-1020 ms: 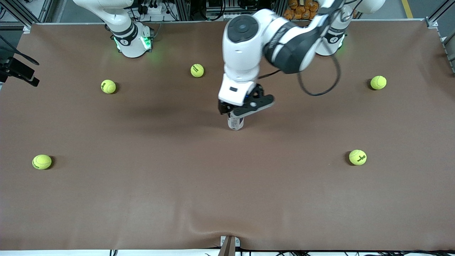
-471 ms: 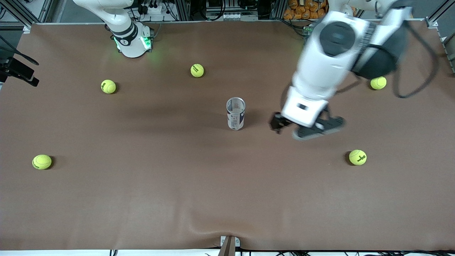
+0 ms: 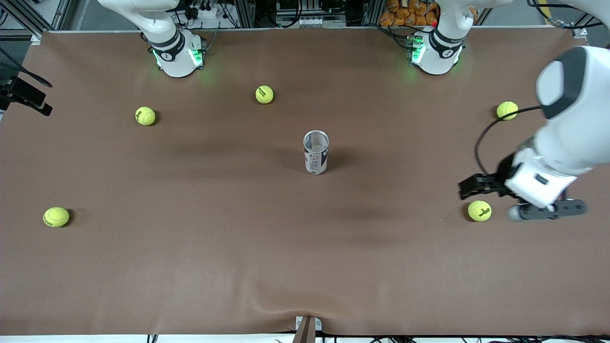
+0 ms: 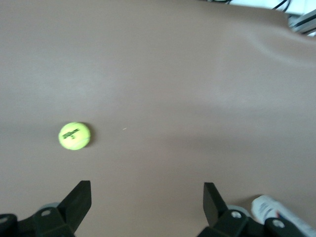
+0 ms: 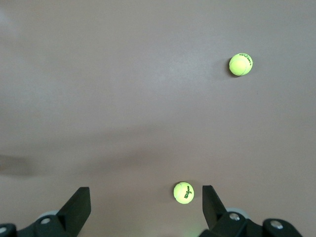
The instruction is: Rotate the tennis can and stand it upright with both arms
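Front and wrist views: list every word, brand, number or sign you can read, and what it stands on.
"Wilson", black print on the tennis ball in the right wrist view.
Tennis can, upright at the table's middle: label print too small to read.
Other tennis balls: dark marks, unreadable.
Arm bases: markings unreadable.

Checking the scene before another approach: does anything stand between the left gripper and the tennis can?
Nothing visible does. The tennis can stands upright mid-table; bare cloth separates it from the open left gripper, which is above a tennis ball at the left arm's end.
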Controlling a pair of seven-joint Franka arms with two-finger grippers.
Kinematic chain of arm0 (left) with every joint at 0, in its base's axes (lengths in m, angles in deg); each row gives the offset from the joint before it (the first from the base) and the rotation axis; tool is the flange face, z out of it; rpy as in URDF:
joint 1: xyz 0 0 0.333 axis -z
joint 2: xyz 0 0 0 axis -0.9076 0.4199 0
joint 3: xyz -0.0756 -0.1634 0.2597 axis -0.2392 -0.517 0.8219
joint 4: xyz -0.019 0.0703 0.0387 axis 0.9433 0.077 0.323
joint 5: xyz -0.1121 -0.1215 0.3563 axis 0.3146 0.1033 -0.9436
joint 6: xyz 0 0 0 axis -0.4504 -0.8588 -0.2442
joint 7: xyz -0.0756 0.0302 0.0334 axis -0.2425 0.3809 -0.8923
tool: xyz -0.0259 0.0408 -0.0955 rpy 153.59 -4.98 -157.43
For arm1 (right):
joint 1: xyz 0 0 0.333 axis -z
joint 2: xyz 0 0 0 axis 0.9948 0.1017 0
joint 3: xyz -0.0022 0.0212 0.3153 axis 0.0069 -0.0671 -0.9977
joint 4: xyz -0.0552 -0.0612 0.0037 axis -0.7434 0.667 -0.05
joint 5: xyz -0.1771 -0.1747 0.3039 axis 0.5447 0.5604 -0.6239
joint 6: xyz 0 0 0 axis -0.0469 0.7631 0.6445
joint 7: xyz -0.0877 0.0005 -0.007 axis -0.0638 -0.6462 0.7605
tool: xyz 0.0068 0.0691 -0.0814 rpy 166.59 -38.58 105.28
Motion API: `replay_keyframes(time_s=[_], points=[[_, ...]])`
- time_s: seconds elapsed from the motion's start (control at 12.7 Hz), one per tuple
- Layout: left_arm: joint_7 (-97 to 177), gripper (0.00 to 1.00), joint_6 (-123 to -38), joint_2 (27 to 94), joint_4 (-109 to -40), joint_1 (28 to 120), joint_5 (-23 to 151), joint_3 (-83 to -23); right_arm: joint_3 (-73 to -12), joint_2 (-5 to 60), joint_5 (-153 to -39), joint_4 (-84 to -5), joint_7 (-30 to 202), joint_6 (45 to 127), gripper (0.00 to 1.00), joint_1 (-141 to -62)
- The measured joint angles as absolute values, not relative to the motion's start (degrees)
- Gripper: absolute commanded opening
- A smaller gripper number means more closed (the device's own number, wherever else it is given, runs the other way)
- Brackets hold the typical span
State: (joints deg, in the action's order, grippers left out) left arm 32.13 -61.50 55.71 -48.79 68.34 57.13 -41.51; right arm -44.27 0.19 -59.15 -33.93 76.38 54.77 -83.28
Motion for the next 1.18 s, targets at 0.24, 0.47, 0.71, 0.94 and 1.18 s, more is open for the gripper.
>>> replay_keyframes(time_s=[0.24,0.47,0.71,0.94,1.18], points=[[33.65,1.00,-56.10,52.83,-48.84,67.51,57.12,-40.74,-44.27,0.19,-59.15,-33.92,76.37,54.77,1.00,-83.28],[37.06,1.00,-50.19,46.93,-50.38,69.91,57.10,-35.57,-44.27,0.19,-59.15,-33.91,76.36,54.78,1.00,-83.28],[42.92,1.00,-49.69,42.32,-55.30,70.70,57.09,-29.57,-44.25,0.19,-59.15,-33.91,76.33,54.78,1.00,-83.27],[43.52,1.00,-49.57,36.34,-61.01,70.76,57.10,-28.70,-44.24,0.19,-59.15,-33.91,76.31,54.78,1.00,-83.27],[43.52,1.00,-49.48,29.38,-67.02,71.01,56.27,-28.70,-44.24,0.19,-59.15,-33.90,76.27,54.78,1.00,-83.27]])
